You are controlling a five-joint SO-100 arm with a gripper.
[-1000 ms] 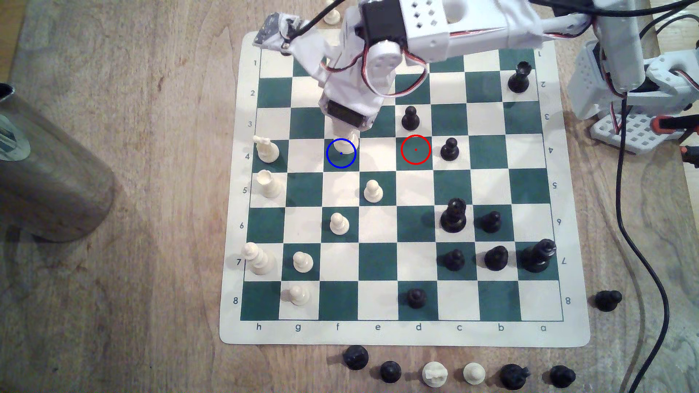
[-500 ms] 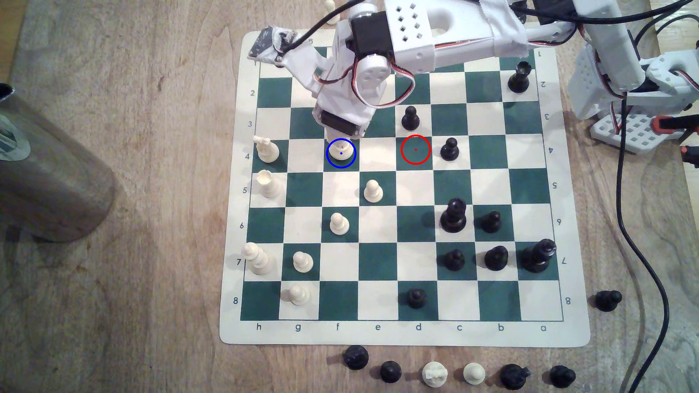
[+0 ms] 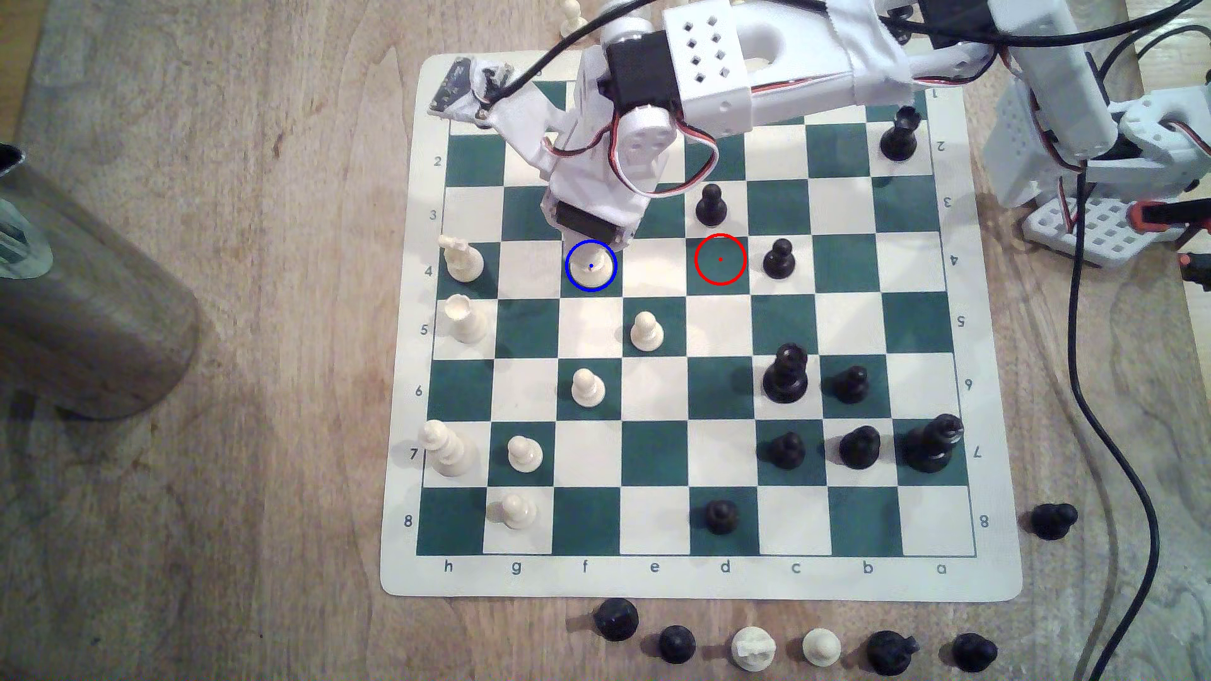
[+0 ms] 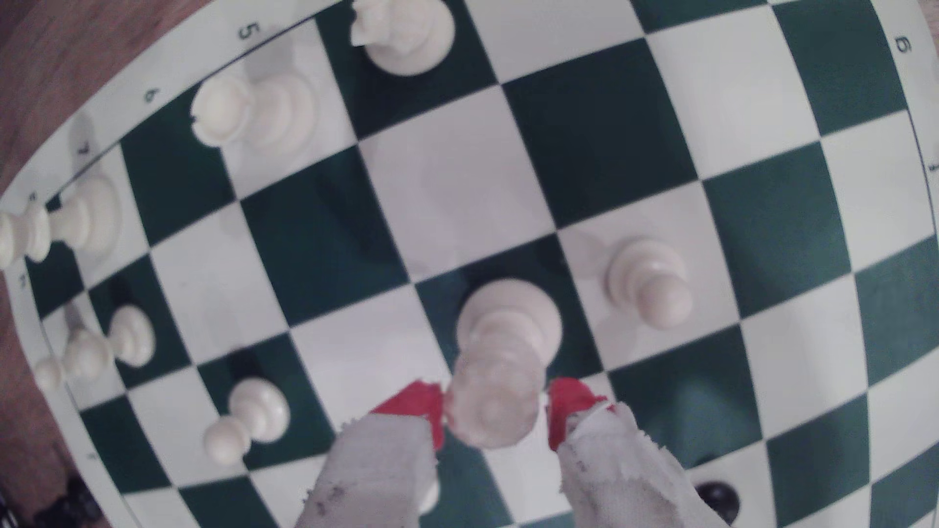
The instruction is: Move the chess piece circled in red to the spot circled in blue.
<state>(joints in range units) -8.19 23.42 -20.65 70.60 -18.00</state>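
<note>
With the piece (image 4: 508,325) standing on the blue-ringed square (image 3: 576,285), placement looks like the step in hand. Gripper (image 4: 497,411): red-tipped fingers (image 4: 414,406) flank the crown; clamped or just released, I cannot tell. Next, likely: jaws clear, straight lift, pawn (image 4: 650,289) close beside.

Piece (image 3: 591,268) on ringed square (image 3: 606,288), between claw (image 4: 497,414) tips.
</note>
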